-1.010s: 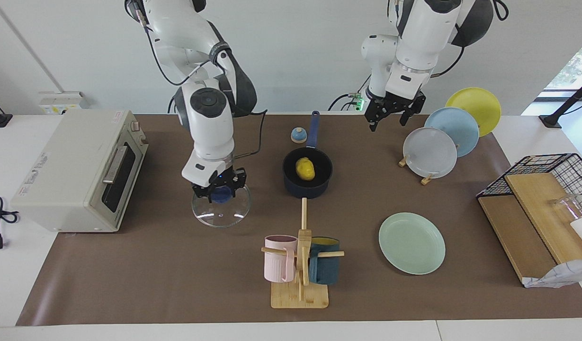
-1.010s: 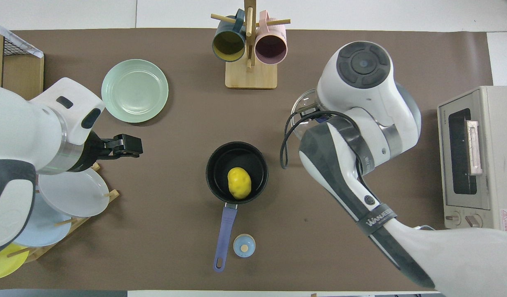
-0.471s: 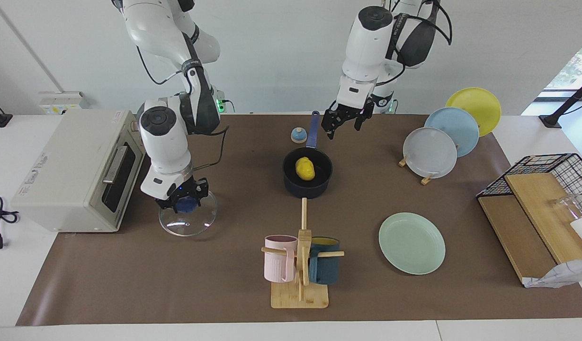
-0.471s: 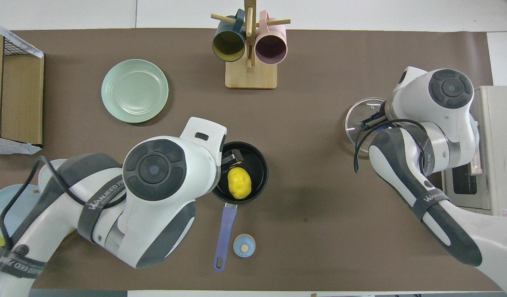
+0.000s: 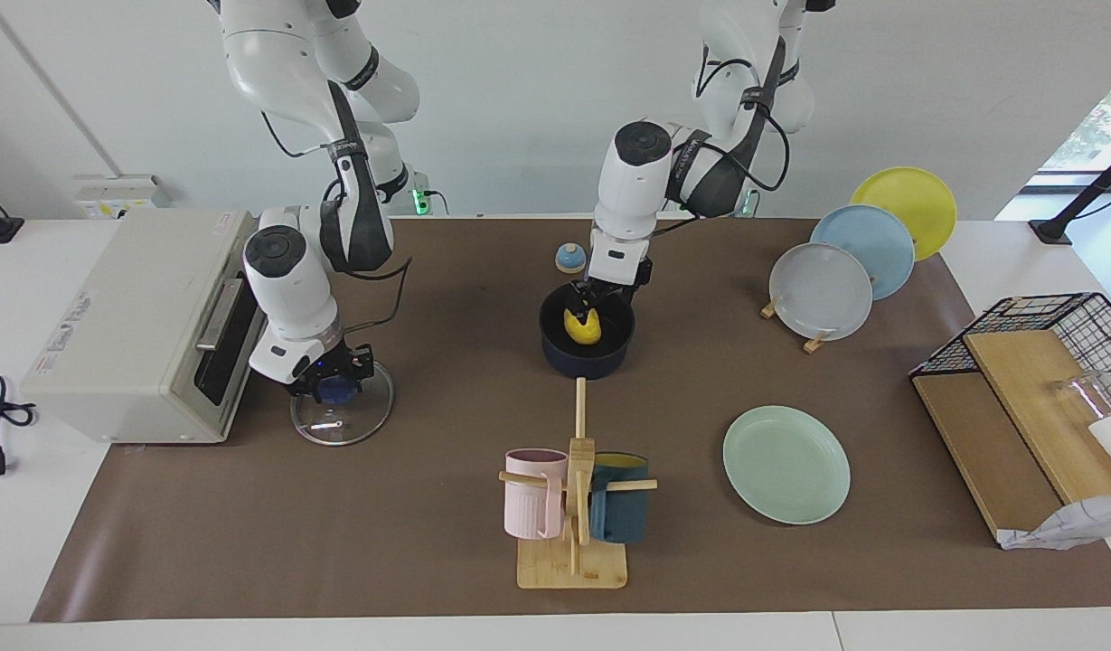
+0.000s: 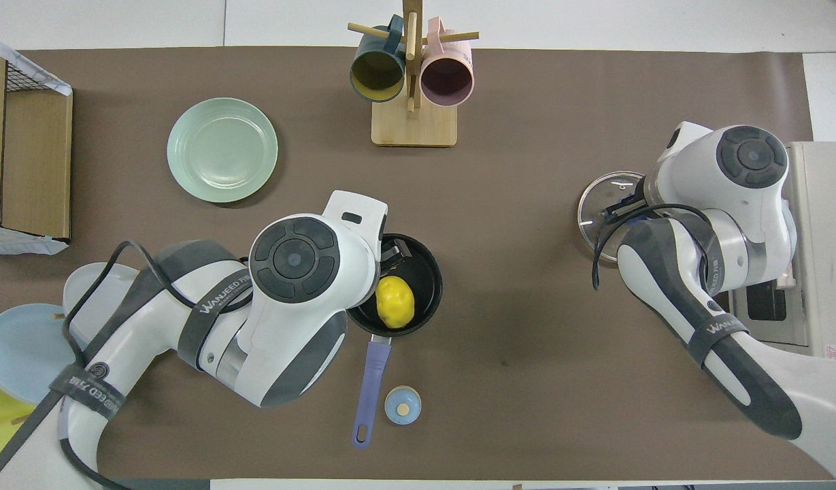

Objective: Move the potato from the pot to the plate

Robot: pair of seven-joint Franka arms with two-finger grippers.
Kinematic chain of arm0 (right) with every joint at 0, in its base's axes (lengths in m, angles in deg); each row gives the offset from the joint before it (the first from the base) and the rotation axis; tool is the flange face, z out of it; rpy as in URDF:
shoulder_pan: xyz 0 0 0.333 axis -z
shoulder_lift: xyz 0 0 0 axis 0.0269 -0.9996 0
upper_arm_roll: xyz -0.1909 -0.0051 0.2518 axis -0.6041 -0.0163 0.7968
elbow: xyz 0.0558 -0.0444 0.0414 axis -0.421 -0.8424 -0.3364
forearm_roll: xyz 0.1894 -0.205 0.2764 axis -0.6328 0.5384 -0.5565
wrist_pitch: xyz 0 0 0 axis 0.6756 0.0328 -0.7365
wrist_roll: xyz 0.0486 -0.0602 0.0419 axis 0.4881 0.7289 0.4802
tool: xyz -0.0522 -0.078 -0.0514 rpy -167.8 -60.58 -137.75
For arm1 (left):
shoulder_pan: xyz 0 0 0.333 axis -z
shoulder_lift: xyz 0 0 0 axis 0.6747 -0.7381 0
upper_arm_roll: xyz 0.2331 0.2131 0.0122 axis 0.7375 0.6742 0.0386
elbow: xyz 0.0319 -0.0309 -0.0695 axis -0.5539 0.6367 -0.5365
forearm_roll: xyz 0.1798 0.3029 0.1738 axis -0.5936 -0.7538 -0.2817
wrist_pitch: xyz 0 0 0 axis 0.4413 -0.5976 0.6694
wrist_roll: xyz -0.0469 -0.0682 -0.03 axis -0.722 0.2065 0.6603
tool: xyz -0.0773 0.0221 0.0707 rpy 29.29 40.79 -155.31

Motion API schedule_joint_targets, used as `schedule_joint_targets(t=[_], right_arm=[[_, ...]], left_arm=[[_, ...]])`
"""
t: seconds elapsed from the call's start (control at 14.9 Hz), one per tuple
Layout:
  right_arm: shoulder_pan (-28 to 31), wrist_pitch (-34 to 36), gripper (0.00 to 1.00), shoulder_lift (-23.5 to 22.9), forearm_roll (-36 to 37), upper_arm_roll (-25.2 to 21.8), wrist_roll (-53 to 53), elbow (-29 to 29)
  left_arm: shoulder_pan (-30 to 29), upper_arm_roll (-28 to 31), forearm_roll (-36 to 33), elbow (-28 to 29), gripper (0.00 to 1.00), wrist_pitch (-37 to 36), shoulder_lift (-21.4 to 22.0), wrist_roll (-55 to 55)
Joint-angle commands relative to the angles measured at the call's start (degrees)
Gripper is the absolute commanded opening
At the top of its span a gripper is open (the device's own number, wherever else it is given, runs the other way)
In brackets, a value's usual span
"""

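Lying in the pot [image 5: 588, 348], the potato [image 5: 583, 328] sits under the left gripper [image 5: 588, 312], whose fingers stand apart; whether they touch it cannot be told. From overhead the potato [image 6: 394, 301] shows just beside the gripper's wrist, in the part of the pot [image 6: 424, 272] nearer the robots. The pot stands mid-tabletop, toward the robots' edge, its handle [image 6: 366, 391] pointing at that edge, with a small blue knob [image 6: 403, 405] just beside the handle. The plate [image 5: 786, 464] lies flat, farther from the robots and toward the left arm's end, well apart from the pot. The right gripper [image 5: 327, 384] is clamped on the blue knob of a glass lid [image 5: 342, 418] resting on the tabletop just in front of the oven [image 5: 139, 325] at the right arm's end.
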Motion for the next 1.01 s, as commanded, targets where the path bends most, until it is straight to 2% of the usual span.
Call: schedule_joint_targets(t=[0.0, 0.07, 0.27, 0.74, 0.94], right_arm=[[1.8, -1.7, 0.86, 1.8, -1.8, 1.0, 1.3, -2.8], [1.4, -1.4, 1.0, 1.8, -3.1, 1.0, 1.2, -2.2], [1.2, 5.0, 1.0, 2.1, -4.7, 1.1, 1.2, 3.4], [2.0, 33.3, 1.0, 3.8, -7.9, 0.9, -1.0, 26.3], [1.6, 39.2, 1.0, 8.2, -7.5, 0.5, -3.2, 27.2]], left_arm=[[1.9, 0.8, 0.0, 1.6, 1.0, 2.5, 0.1, -1.0], [1.9, 0.8, 0.0, 1.8, 1.0, 2.5, -0.6, -0.9], [3.5, 0.9, 0.0, 2.1, 1.0, 3.8, -2.3, -2.1], [4.7, 0.9, 0.0, 2.1, 1.0, 4.1, -4.9, -1.9], [4.8, 0.8, 0.0, 2.1, 1.0, 3.5, -5.0, -1.9]])
